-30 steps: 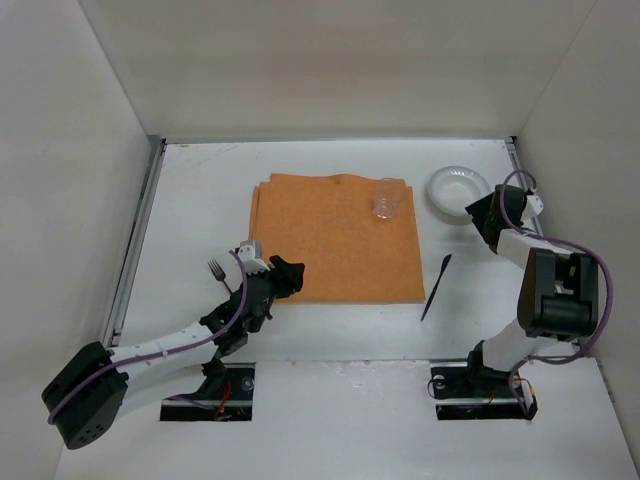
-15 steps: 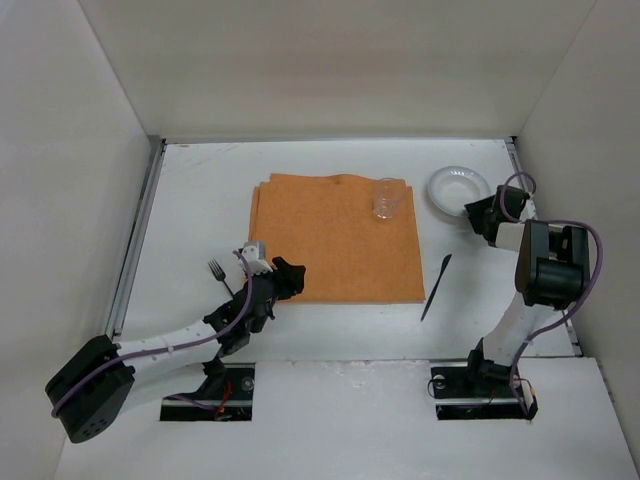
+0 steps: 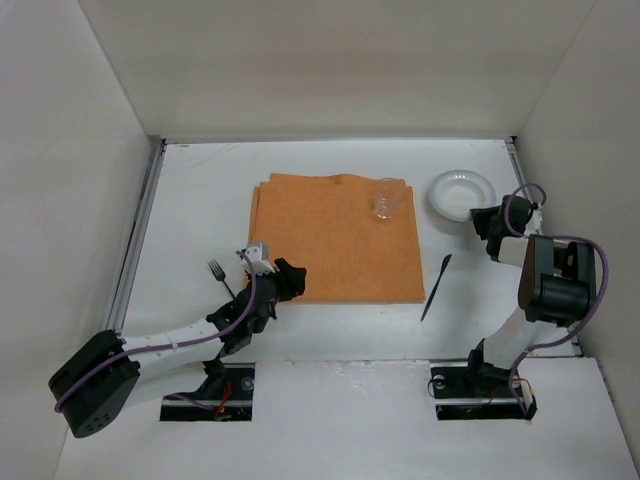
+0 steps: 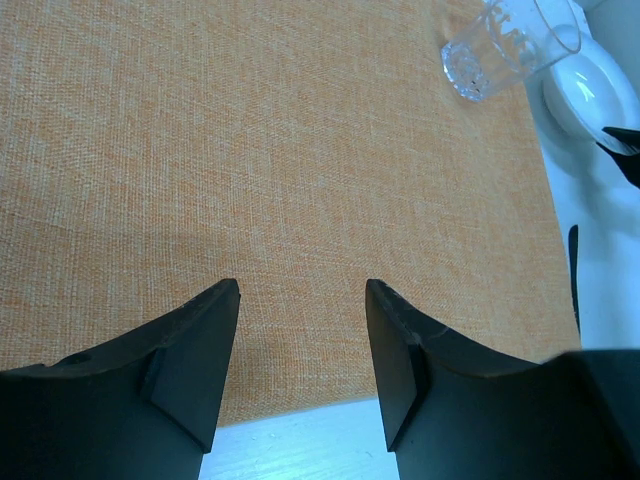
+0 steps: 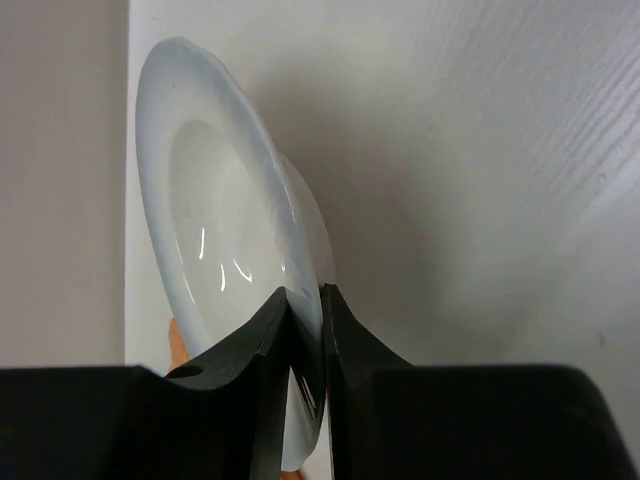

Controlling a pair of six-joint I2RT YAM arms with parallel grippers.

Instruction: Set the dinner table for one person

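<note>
A white plate [image 3: 461,190] lies at the back right of the dinner table [image 3: 195,200]. My right gripper [image 3: 481,215] is at its near rim. In the right wrist view the jaws [image 5: 305,292] pinch the rim of the plate [image 5: 220,220], one finger above and one below. My left gripper [image 3: 290,275] hovers open at the near left corner of the orange placemat [image 3: 335,240]. Between its fingers [image 4: 302,290] only cloth [image 4: 250,150] and the table edge show. A clear glass [image 3: 388,198] stands on the mat's far right corner.
A black fork [image 3: 217,272] lies on the table left of the left gripper. A black knife [image 3: 436,287] lies right of the mat. Metal rails run along both side edges, and white walls enclose the table.
The right gripper has closed from wide open onto the plate's rim, and its wrist has shifted a little. The left arm has barely moved.
</note>
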